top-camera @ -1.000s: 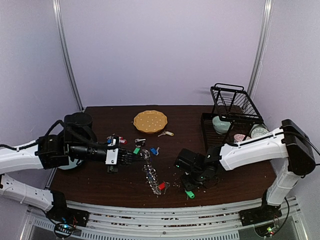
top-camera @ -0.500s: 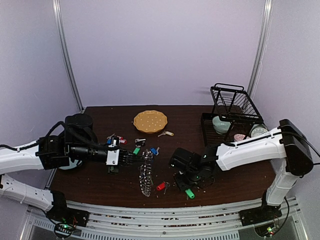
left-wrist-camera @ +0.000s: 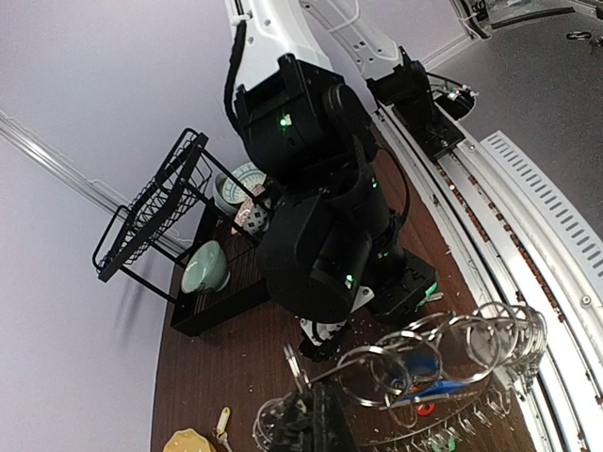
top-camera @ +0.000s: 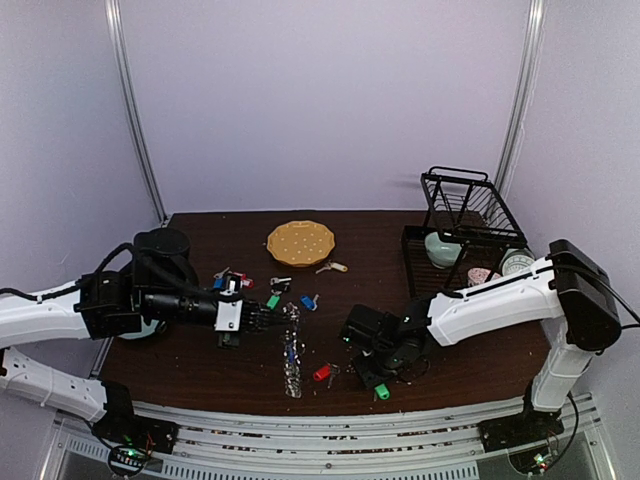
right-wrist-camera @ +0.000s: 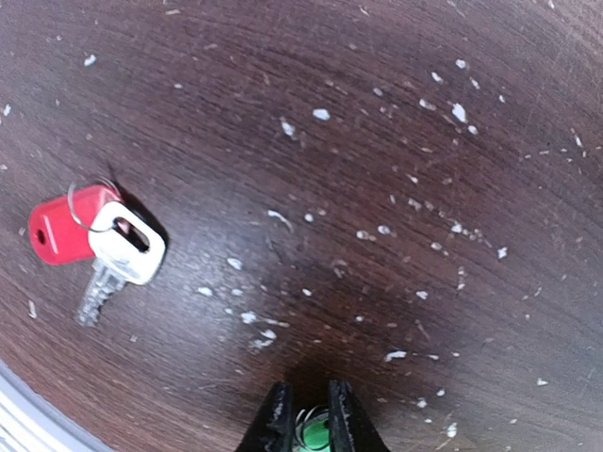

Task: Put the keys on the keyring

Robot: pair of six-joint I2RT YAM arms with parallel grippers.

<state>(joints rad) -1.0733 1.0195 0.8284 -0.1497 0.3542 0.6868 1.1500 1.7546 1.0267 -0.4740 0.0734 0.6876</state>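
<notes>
Green-tagged silver key [right-wrist-camera: 314,435] is pinched between the jaws of the right gripper [right-wrist-camera: 307,390], a red-tagged silver key [right-wrist-camera: 89,235] ahead-left of them, while the left gripper [top-camera: 266,318] is clamped on the key-fringed silver wire keyring [top-camera: 291,358].

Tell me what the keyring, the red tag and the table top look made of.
The keyring: bare metal wire, silvery and shiny, judging by its bright glints. The red tag: probably plastic, a smooth, evenly coloured, slightly glossy block. The table top: dark brown wood or wood-look laminate, with visible grain streaks; which one is unclear.
</notes>
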